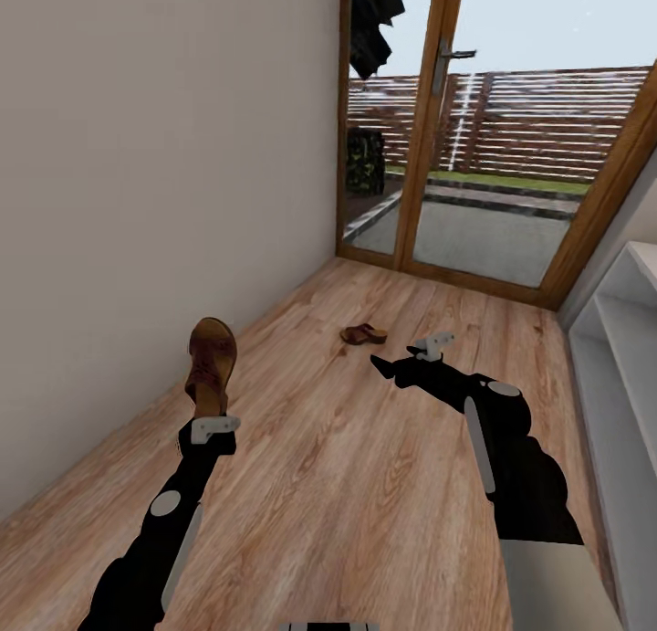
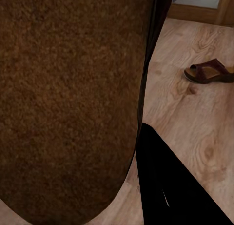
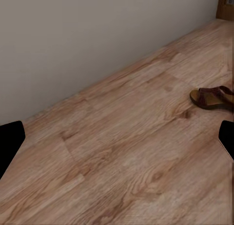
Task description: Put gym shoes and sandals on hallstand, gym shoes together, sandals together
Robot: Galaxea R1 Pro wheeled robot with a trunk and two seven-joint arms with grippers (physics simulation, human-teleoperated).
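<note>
The left gripper pinches one sandal by its lower end, holding it upright above the corridor floor with the tan footbed facing the head camera and the toe end up. In the left wrist view that held sandal's rough brown sole fills most of the picture, with one dark finger alongside it.

The right gripper hangs over the middle of the floor with its fingers spread and nothing between them; in the right wrist view the two dark fingertips sit at opposite edges with bare planks between.

Beyond the right gripper, the second sandal lies flat on the floor, dark strap up, well apart from the held one and short of the glazed wooden door. It shows in the left wrist view and the right wrist view too.

The hallstand runs along the right edge of the head view; the part of its light-grey shelves that shows holds nothing. A plain wall bounds the floor on the left.
</note>
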